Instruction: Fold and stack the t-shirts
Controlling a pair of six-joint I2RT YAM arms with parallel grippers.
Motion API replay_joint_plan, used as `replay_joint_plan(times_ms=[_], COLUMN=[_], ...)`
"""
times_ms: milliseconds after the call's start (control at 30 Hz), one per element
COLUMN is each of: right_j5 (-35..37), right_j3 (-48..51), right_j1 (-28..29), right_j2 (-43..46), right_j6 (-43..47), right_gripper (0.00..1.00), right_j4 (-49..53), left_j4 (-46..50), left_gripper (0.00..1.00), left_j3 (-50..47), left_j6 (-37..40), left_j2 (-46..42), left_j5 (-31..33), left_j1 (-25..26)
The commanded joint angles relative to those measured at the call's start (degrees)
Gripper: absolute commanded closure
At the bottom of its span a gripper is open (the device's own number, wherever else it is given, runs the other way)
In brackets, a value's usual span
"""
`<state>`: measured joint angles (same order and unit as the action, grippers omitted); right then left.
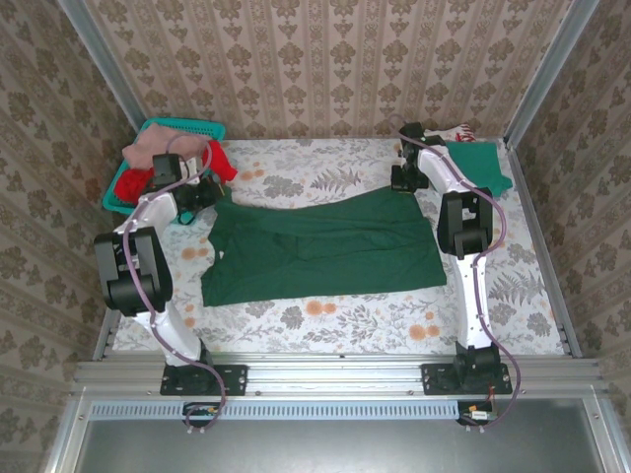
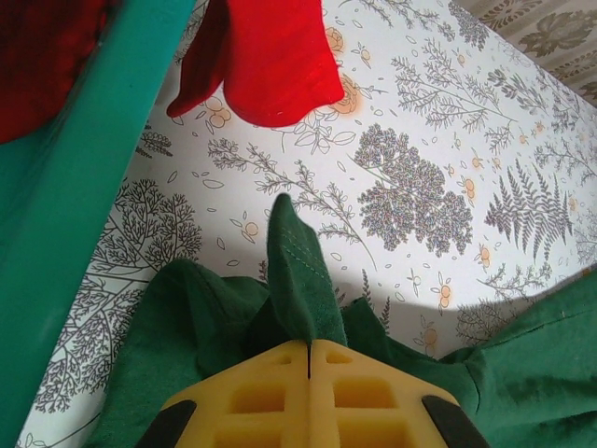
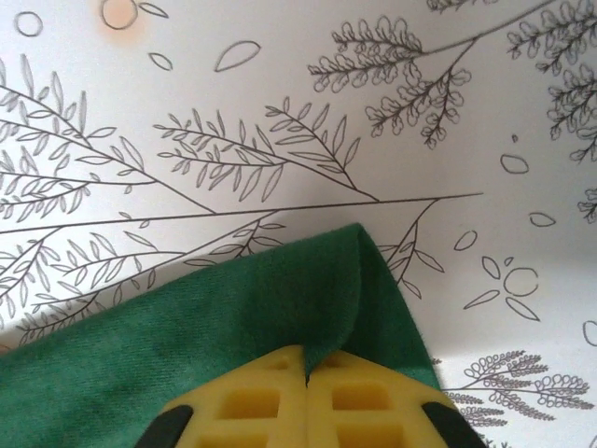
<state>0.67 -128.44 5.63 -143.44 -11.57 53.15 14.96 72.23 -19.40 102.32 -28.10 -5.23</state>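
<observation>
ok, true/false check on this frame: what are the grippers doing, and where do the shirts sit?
1. The left gripper and right gripper are each shut on cloth of the dark green t-shirt. True.
2. The dark green t-shirt lies inside the basket. False: it is spread out on the table, between the two arms.
3. A red t-shirt hangs over the basket's rim onto the table. True.
4. The teal-green t-shirt sits at the far left corner. False: it lies at the far right corner, beyond the right arm.
</observation>
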Motion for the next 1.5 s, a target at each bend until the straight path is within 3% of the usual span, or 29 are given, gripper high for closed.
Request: replay_joint_plan(times_ms=[0,200,400,600,867,1033,1300,1467], right_j5=[1.4,1.6,-9.5,-15.9,-18.4,-20.5,-20.8,-20.1], right_j3=[-2.2,1.2,16.5,29.5,34.1,36.5,50.3,53.0], right_j1=[-0.3,-1.9,-7.0,-10.2,-15.1,-15.1,-15.1,-15.2], right_j2=[3.7,12.2,22.6,29.3,30.8,32.9,39.3,39.1], right_j6=[1.0,1.2,-1.4,-2.4,-3.5,-3.4,-4.7,-4.7], right_gripper=[0.98,1.0,1.0,1.0,1.0,1.0,1.0,1.0], right_j4=[2.8,3.4,-4.8,-11.6,-13.6,-13.9,-18.8,-19.0], left_j4=[1.6,5.1,6.3,4.8,7.0,7.9,6.6,7.5], left_gripper=[1.0,1.0,1.0,1.0,1.0,1.0,1.0,1.0], left_j3=[3.7,9.2,8.0,-0.3,-5.4,-7.1,-22.9,-30.0], left_j6=[0.9,1.2,1.7,1.9,3.1,1.9,-3.0,-5.5], left_j2=[0.4,-0.6,-4.8,-9.4,-13.7,-16.6,-29.1,-35.7], left_j5=[-1.6,-2.1,-2.0,-1.1,1.7,1.4,6.6,8.3], left_j1=[0.1,0.4,-0.1,-0.1,-1.4,-1.9,-2.0,-2.1])
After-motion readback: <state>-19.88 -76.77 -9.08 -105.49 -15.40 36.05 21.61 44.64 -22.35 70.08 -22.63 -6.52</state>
